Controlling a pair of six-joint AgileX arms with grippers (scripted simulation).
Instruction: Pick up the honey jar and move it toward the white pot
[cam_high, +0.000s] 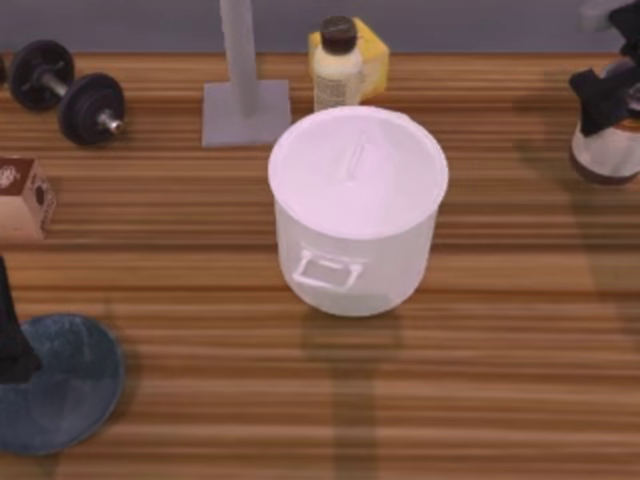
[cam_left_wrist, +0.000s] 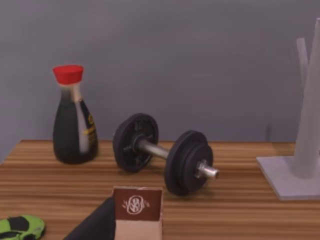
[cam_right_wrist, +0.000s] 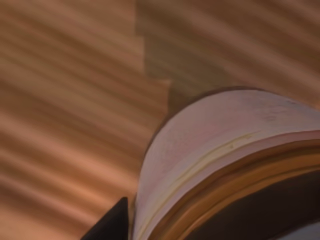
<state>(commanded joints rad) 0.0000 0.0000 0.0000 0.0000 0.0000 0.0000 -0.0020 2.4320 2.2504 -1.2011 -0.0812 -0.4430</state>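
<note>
Striped wood table (cam_high: 520, 330) — matt

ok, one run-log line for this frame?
right gripper: over short white-label honey jar, far right | jaws: unclear | large white lidded pot: centre, apart from jar | left arm: parked near left edge

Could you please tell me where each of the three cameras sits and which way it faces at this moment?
Top view: above the table, facing down on the white pot; the right gripper sits over the honey jar at the right edge, the left arm at the lower left.
Left wrist view: low, facing the dumbbell, soy sauce bottle and back wall; one dark finger shows.
Right wrist view: pressed close to the honey jar; a fingertip shows.
Shared: the top and left wrist views both show the dumbbell.
</note>
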